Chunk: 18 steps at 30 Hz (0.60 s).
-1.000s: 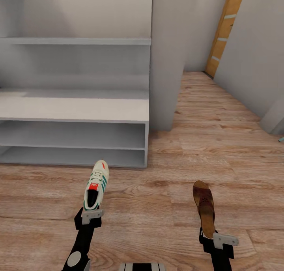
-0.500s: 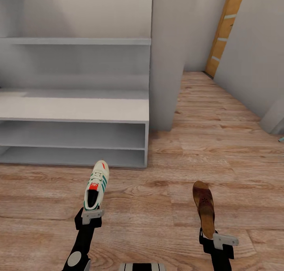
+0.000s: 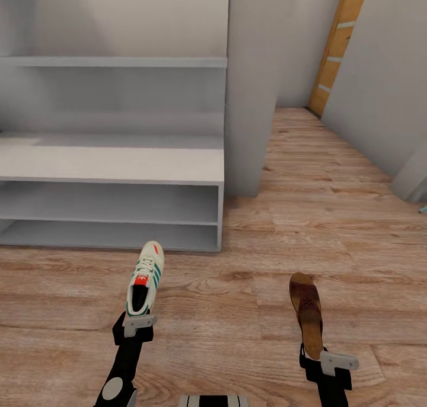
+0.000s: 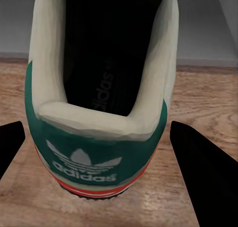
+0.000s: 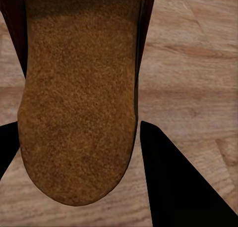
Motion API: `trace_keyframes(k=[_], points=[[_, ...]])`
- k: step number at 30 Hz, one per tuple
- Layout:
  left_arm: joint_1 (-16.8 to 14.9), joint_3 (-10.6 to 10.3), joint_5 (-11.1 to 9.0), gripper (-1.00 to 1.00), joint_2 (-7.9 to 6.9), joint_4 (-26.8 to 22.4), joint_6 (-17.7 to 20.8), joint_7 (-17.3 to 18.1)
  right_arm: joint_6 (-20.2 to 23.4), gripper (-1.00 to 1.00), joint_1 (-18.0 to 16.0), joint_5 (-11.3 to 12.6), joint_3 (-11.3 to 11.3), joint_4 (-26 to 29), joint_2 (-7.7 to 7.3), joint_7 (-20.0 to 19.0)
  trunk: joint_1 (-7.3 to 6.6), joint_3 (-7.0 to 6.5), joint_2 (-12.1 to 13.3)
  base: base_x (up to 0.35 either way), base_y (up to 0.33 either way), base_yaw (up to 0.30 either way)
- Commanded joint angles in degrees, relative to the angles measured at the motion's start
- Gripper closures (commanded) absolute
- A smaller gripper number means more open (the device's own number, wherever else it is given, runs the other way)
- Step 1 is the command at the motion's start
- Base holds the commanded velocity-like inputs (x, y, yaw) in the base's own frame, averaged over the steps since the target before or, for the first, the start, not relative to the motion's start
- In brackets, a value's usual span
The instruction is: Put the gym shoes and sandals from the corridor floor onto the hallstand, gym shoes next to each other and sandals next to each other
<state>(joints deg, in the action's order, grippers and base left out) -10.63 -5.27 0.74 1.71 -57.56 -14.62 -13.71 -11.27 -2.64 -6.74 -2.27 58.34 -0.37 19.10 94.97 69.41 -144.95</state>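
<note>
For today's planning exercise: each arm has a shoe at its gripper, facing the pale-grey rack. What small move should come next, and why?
Probably ease the left gripper forward and up toward the pale-grey hallstand's flat top. It seems to clasp the cream, green-striped gym shoe by the heel, toe pointing at the rack just ahead. The right gripper likewise holds the brown sandal.

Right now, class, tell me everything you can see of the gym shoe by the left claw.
The gym shoe is a cream-white low sneaker with green side stripes, white laces, a red-orange tongue label and a green heel patch bearing a white logo above a red-orange band. Its upper looks like leather. It points toward the hallstand, heel at the left claw. In the left wrist view, dark fingers flank the heel with gaps showing, but the claw holds the shoe.
</note>
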Motion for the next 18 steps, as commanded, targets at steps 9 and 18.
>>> trace_keyframes(k=[9,18], points=[[0.0,0.0,0.1,1.0,0.05,0.0,0.1,-0.3,-0.1,1.0,-0.1,0.2,0.0,-0.2,-0.06,-0.1,0.0,0.0,0.0,0.0,0.0,0.0],[-0.7,0.1,0.0,1.0,0.05,0.1,0.3,-0.3,-0.1,1.0,-0.6,0.4,-0.1,-0.7,0.01,-0.2,0.0,0.0,0.0,0.0,0.0,0.0]])
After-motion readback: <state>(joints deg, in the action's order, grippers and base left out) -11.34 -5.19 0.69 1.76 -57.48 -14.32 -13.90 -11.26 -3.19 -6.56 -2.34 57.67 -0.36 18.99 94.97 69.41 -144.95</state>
